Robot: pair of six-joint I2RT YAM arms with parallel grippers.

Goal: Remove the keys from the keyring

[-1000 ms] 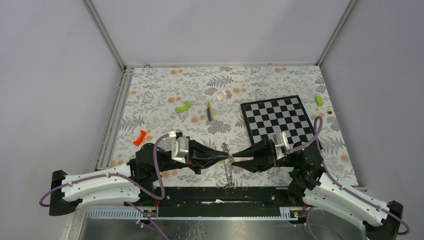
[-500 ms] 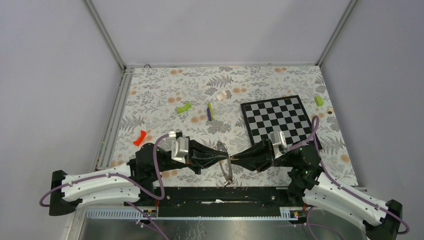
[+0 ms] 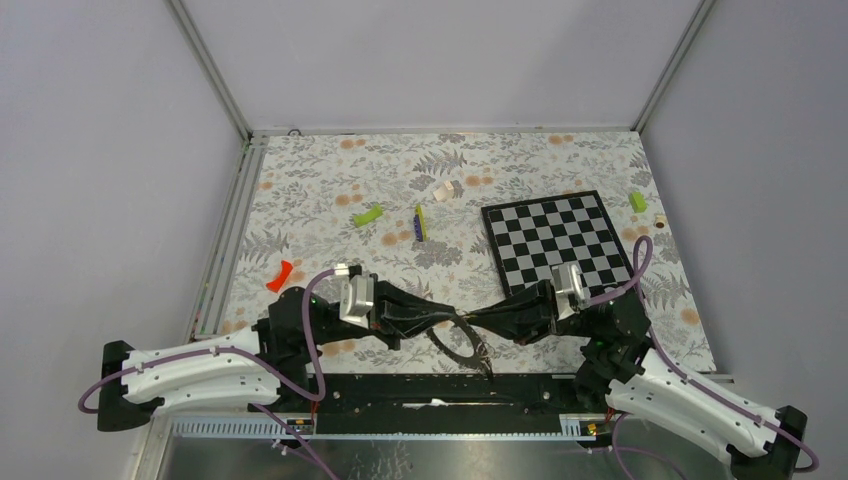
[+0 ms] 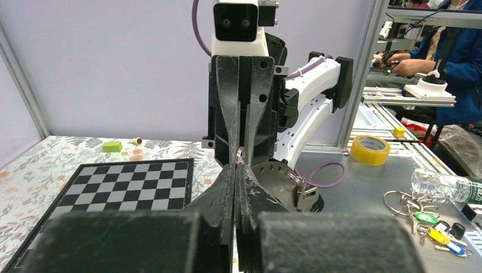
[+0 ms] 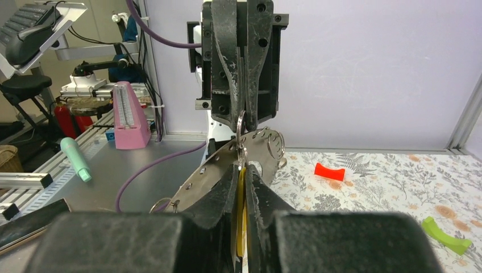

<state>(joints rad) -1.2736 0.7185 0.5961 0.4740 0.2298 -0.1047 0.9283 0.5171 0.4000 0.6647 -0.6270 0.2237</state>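
The keyring (image 3: 447,350) is a dark hoop hanging tilted between my two grippers near the table's front edge. In the left wrist view it is a silvery perforated band (image 4: 271,177) with a metal key (image 4: 304,196) dangling from a small split ring. My left gripper (image 3: 458,318) is shut on the keyring's edge; its fingers (image 4: 236,166) meet tip to tip with the right ones. My right gripper (image 3: 474,321) is shut on a key's yellow tag (image 5: 240,193), seen edge-on between its fingers, with the keyring (image 5: 213,168) just beyond the fingertips.
A chessboard (image 3: 555,240) lies at the right. Lime-green blocks (image 3: 368,214) (image 3: 637,201), a yellow-green and purple stick (image 3: 420,222), a pale object (image 3: 446,189) and a red piece (image 3: 280,275) lie on the floral cloth. A separate bunch of tagged keys (image 4: 437,230) lies on the metal bench off the table.
The keyring has swung from hanging edge-on to a tilted, wider-looking hoop reaching right and nearer. The right gripper has drawn slightly to the right; it has closed, and the left stays shut.
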